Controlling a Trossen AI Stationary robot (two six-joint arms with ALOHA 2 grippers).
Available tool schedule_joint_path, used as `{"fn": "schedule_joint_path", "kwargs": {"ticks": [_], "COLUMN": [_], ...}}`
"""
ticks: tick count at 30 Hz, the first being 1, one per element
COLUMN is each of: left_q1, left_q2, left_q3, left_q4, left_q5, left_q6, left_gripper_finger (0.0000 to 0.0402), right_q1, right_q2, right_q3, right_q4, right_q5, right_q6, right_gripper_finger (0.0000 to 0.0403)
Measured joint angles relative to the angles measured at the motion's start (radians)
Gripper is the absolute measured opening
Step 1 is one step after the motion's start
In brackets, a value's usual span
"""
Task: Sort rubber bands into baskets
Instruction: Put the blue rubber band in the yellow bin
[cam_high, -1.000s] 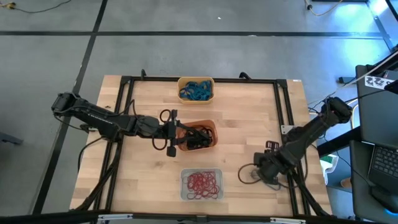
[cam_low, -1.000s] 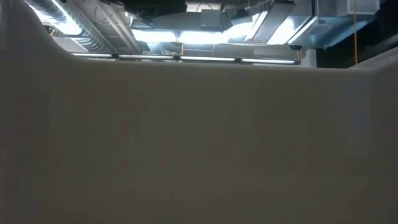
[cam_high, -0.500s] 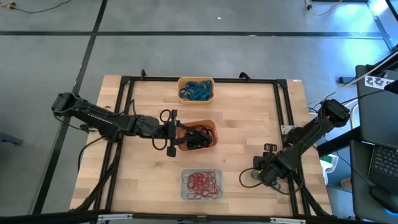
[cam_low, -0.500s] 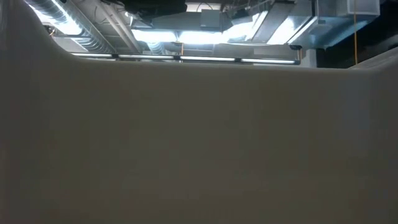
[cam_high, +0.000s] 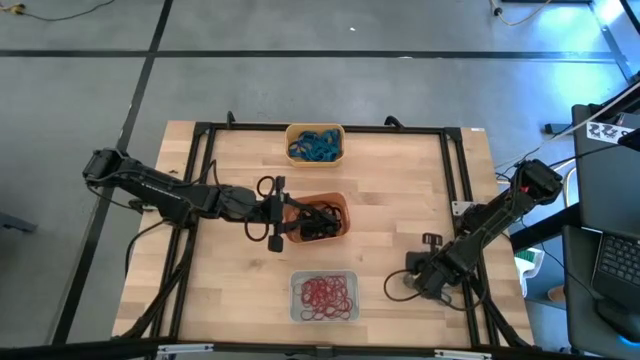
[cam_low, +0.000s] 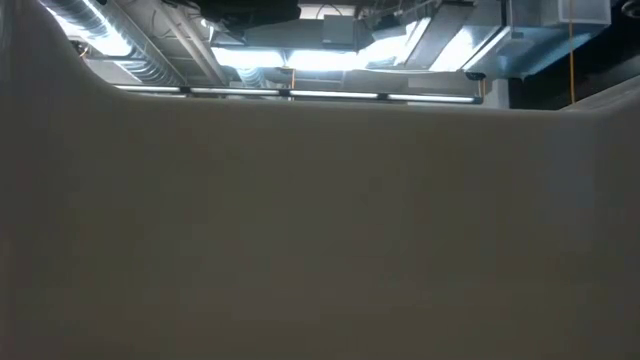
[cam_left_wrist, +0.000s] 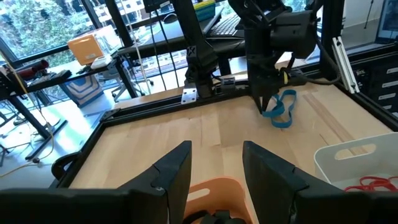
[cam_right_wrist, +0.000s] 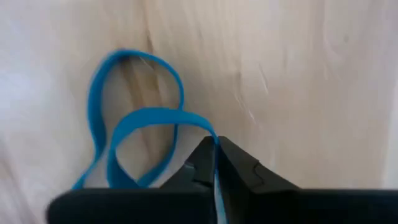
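Pinching a thin blue rubber band (cam_right_wrist: 134, 134) between closed fingertips, the right gripper (cam_high: 413, 283) sits at the lower right of the high view, low over the pale wooden table (cam_high: 400, 190). In the same view the yellow-orange plastic basket (cam_high: 315, 144) of blue bands sits at upper centre, the red-orange basket (cam_high: 318, 218) of black bands at centre, and the whitish basket (cam_high: 324, 297) of red bands at lower centre. The left gripper (cam_high: 275, 213) hangs at the left edge of the red-orange basket.

The low view is filled by a blank pale surface, with ceiling lights above it.

In the left wrist view that gripper's two dark fingers (cam_left_wrist: 171, 171) stand apart, holding nothing, above the orange rim; at upper right the blue band lies on the table at the other claw's fingertips.

The right wrist view shows the glossy, limp loop folded double on smooth grained wood. The grip catches only one strand at the very tip, so my guess is that the band could slip free or snag during the long carry to the far basket
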Motion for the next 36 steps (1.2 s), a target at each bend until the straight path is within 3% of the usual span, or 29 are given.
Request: {"fn": "schedule_joint_path", "kwargs": {"ticks": [2,5,11,21,26,36], "left_q1": [0.0,0.0,0.0,0.0,0.0,0.0], "left_q2": [0.0,0.0,0.0,0.0,0.0,0.0], "left_q3": [0.0,0.0,0.0,0.0,0.0,0.0], "left_q4": [0.0,0.0,0.0,0.001,0.001,0.001], "left_q5": [0.0,0.0,0.0,0.0,0.0,0.0], "left_q6": [0.0,0.0,0.0,0.0,0.0,0.0], "left_gripper_finger": [0.0141,0.0141,0.0141,0.0141,0.0141,0.0141], "right_q1": [0.0,0.0,0.0,-0.009,-0.081,-0.315], "right_q2": [0.0,-0.004,-0.022,-0.079,-0.081,-0.082], "right_q3": [0.0,0.016,0.124,0.325,0.373,0.379], "right_q4": [0.022,0.012,-0.094,-0.288,-0.305,-0.244], "right_q5": [0.013,0.038,0.139,0.542,0.695,0.843], "right_q6": [-0.014,-0.016,-0.057,-0.077,-0.098,-0.322], "right_gripper_finger": [0.001,0.0022,0.0005,0.0004,0.0009,0.0005]}}
